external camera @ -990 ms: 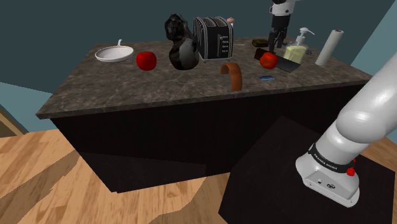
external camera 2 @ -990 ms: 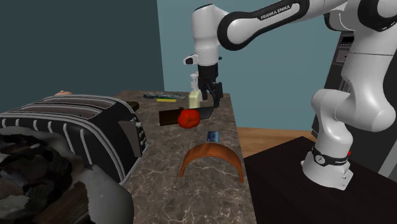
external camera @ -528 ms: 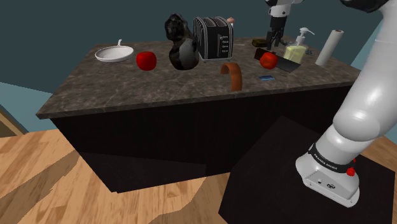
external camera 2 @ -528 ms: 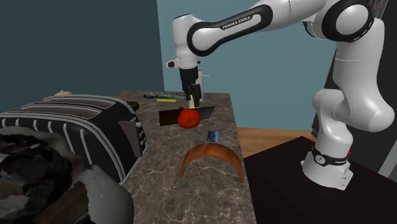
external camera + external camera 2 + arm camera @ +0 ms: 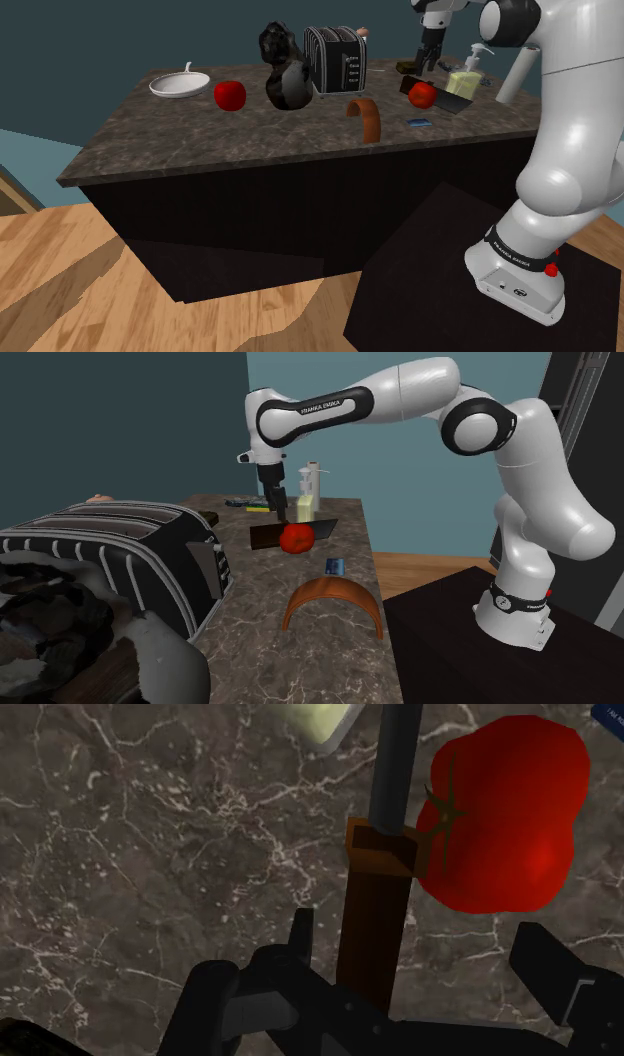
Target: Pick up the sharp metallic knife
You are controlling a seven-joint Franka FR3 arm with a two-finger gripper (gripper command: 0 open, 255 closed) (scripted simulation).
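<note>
Looking down past a black gripper [image 5: 418,934], spread wide, onto a knife [image 5: 385,854] standing on its edge on a marbled counter [image 5: 150,854] beside a red tomato [image 5: 500,814] (touching, or nearly). Best to centre over the brown handle [image 5: 372,934], lower straight, then close clear of the tomato.

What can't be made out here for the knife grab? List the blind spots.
1. Blade tip of the knife: wrist view, cut off by the picture's edge.
2. Handle end: wrist view, hidden under the open claw.
3. Middle of the knife: second exterior view, hidden behind the tomato.
4. The small blue item: shoulder view, too small to identify.
</note>
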